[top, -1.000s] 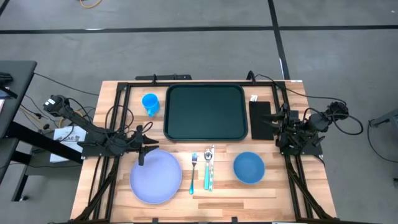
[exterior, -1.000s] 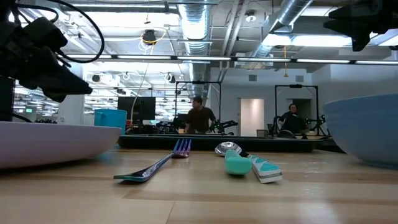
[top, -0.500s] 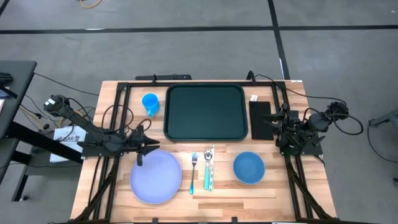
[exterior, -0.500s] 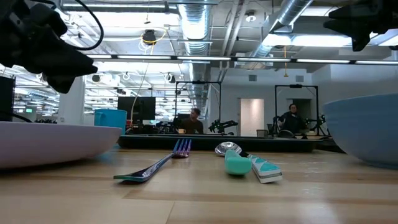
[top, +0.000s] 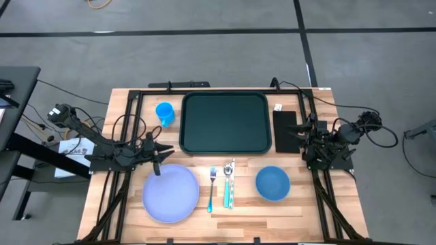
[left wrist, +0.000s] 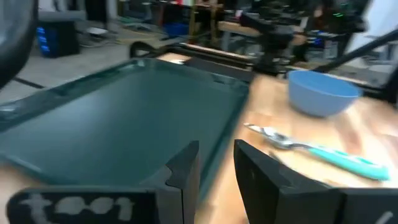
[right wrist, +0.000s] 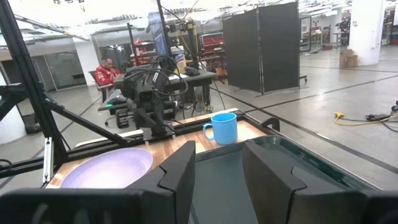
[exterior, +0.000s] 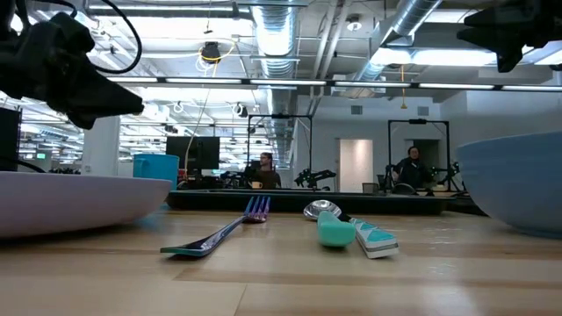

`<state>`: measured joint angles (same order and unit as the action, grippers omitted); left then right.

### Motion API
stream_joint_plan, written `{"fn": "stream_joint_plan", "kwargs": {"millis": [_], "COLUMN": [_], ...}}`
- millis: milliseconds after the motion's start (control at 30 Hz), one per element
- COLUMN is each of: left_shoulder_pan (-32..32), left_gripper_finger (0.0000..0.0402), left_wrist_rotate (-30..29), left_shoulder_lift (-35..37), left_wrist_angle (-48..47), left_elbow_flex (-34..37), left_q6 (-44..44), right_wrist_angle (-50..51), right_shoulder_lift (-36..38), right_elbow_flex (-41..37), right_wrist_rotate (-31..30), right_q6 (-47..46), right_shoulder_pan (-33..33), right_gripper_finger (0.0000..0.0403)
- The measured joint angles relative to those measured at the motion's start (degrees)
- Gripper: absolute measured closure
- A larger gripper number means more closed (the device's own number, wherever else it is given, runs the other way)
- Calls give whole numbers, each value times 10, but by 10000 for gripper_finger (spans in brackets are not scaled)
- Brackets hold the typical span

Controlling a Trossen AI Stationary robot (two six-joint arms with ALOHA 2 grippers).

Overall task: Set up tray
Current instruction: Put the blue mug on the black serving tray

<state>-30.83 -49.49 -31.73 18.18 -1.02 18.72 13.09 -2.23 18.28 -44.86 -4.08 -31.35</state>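
Note:
The dark green tray (top: pixel 225 122) lies at the table's far middle and holds nothing. A blue cup (top: pixel 164 113) stands left of it. A lavender plate (top: pixel 170 192), a fork (top: pixel 212 185), a spoon (top: pixel 230 178) and a blue bowl (top: pixel 273 184) lie along the near side. My left gripper (top: pixel 161 154) hovers open over the plate's far rim, near the tray's near left corner (left wrist: pixel 124 124), with nothing between its fingers. My right gripper (top: pixel 304 133) waits open at the table's right, above a flat black rectangle (top: pixel 286 131), pointing level across the tray (right wrist: pixel 311 155).
Black frame rails run along the table's left, right and far edges. Cables hang off both arms. Bare wood shows between the tray and the row of tableware. People sit at desks in the room beyond the table.
My left gripper has tipped up from slanting down at the plate to nearly level. It has also swung toward the tray. Its hand has moved slightly up and toward the table's far side and its fingers keep the same gap. Nothing on the table has moved.

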Motion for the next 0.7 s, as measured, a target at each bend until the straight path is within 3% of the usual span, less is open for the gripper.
{"fn": "stream_joint_plan", "kwargs": {"millis": [200,467,700], "left_shoulder_pan": [0,0,0], "left_gripper_finger": [315,315,315], "left_wrist_rotate": [1,121,154], "left_shoulder_lift": [0,0,0], "left_wrist_angle": [-16,-21,-190], "left_elbow_flex": [0,-24,-126], "left_q6": [4,-32,-31], "right_wrist_angle": [0,0,-28], "right_shoulder_lift": [0,0,0], "right_elbow_flex": [0,0,0], "right_wrist_rotate": [0,0,-1], "right_q6": [0,0,-1], "right_shoulder_pan": [0,0,0], "right_gripper_finger": [280,280,280]}}
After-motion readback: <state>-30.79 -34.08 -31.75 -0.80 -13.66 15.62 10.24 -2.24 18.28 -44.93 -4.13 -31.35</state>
